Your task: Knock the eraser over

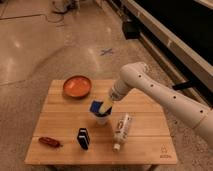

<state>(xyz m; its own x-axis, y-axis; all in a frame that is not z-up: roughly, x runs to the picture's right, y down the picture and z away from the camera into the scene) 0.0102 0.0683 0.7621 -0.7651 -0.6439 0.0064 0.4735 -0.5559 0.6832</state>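
Camera view shows you the gripper [102, 106] low over the blue-topped cup [101, 118] in the middle of the desk [150, 107]. You cannot tell if it is open or closed. The eraser [83, 138] stands up near the front edge, just left of the cup. A white bottle [121, 131] lies to its right, with bare wood between.

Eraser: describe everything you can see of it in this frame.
The eraser is a small black rectangular block with a thin blue-grey strip along one face. It stands upright near the front edge of the wooden table, between a red-brown object and a lying white bottle, touching only the tabletop. The gripper is apart from it, farther back at the blue-topped cup.
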